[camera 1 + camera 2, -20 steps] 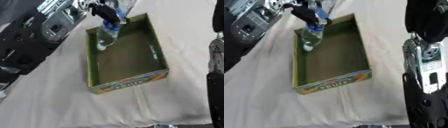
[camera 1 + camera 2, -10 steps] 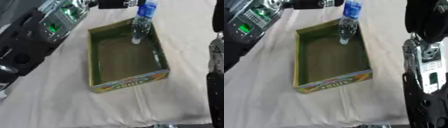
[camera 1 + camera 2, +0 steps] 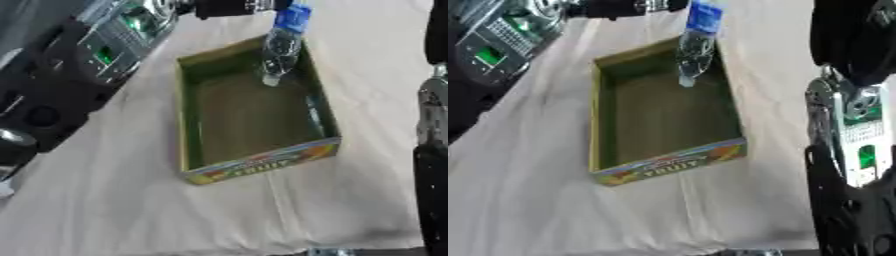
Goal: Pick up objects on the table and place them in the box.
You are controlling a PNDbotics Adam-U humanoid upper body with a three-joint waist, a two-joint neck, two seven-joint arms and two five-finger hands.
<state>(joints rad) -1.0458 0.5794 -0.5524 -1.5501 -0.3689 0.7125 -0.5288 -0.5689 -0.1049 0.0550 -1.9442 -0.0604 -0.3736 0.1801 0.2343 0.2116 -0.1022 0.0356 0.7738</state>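
A clear water bottle (image 3: 278,54) with a blue label is neck-down over the far right part of the box (image 3: 191,150). The box is an open cardboard tray, green inside, with a colourful printed front wall, and I see nothing lying in it. My left hand (image 3: 234,7) reaches in along the top edge, its dark fingers open at the bottle's labelled upper end. Most of that hand is cut off by the picture's edge. My right hand (image 3: 857,42) shows as a black mass at the upper right, away from the box.
The box stands on a cream cloth (image 3: 105,200) covering the table. My left forearm (image 3: 79,65) crosses the upper left. My right forearm (image 3: 857,150) fills the right edge. The cloth's front edge shows at the bottom.
My left hand has carried the bottle from the box's far left corner to its far right side, and the bottle is now more upright. The right arm has stayed still.
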